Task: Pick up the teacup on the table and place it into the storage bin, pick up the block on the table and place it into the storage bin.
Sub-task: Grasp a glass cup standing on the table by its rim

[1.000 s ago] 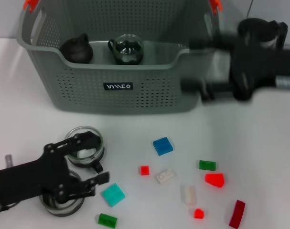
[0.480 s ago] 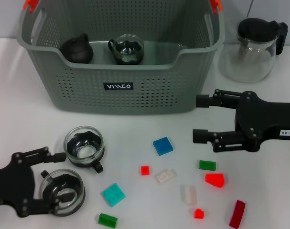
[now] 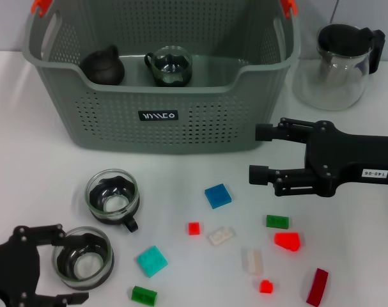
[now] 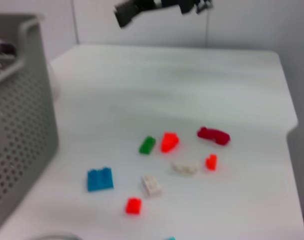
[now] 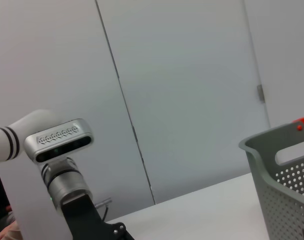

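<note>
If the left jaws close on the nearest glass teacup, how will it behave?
The glass teacup looks thin-walled and smooth, so probably fragile and slippery. Its round shape may slip from between the left gripper. It sits upright on the table, so tipping seems unlikely.

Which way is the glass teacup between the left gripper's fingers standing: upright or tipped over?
Upright. In the head view the teacup shows its round open rim facing up, resting on the table between the open fingers of the left gripper.

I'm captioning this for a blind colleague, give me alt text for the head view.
The left gripper sits open around a glass teacup on a white table; the right gripper hangs open above scattered blocks, in front of the storage bin.
</note>
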You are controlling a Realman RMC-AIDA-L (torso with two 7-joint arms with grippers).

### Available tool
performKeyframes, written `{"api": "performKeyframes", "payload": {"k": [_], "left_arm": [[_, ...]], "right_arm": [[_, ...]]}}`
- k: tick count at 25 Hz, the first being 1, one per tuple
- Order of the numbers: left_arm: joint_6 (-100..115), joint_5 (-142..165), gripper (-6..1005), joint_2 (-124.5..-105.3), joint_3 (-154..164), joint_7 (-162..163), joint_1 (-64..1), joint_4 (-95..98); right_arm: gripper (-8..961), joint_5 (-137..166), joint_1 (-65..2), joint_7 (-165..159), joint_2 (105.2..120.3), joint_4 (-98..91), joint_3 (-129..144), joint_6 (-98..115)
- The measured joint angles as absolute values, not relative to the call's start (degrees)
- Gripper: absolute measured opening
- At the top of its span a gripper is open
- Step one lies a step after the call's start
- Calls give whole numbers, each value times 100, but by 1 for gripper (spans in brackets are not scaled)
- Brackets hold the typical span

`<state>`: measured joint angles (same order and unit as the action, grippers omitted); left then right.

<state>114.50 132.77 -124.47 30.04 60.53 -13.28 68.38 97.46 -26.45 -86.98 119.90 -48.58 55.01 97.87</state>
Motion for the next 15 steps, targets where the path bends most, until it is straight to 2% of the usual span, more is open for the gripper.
{"api": "performKeyframes", "payload": {"k": [15], "left_arm": [[10566, 13810, 665, -12440, 4252, 6656, -1422, 7026]], "right_arm": [[916, 9758, -2839, -8542, 11983, -4630, 5493, 9672]]}}
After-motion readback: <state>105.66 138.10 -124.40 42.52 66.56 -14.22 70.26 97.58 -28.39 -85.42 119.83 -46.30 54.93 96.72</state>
